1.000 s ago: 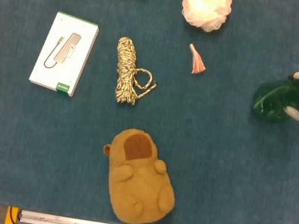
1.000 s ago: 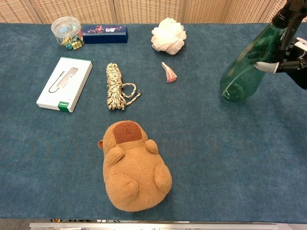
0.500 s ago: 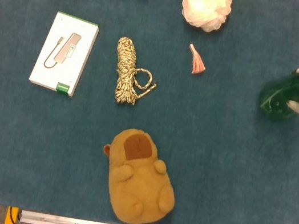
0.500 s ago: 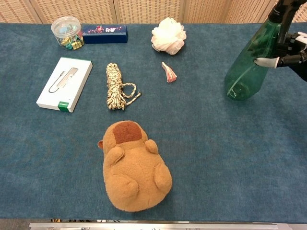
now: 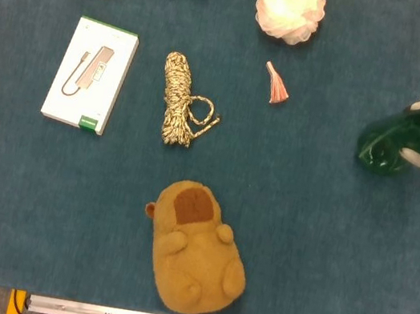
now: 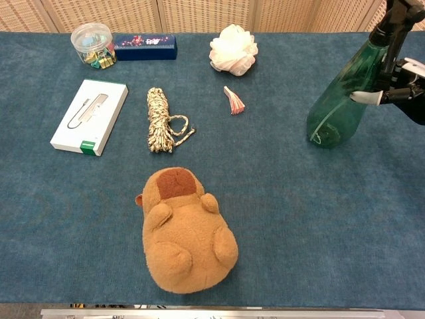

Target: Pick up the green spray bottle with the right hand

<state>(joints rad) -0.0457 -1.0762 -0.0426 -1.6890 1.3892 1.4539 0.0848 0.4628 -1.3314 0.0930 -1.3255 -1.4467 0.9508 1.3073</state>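
While our right hand (image 6: 398, 83) grips the bottle (image 6: 340, 106) by its upper part, it stands upright on the worktop (image 6: 299, 212), right of the tassel (image 6: 234, 101).

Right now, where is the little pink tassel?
In the head view the pink tassel lies on the blue table cloth toward the far side, just below the white bath pouf and right of the coiled rope.

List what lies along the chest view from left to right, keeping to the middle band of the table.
White box → coiled rope → pink tassel → green spray bottle → right hand.
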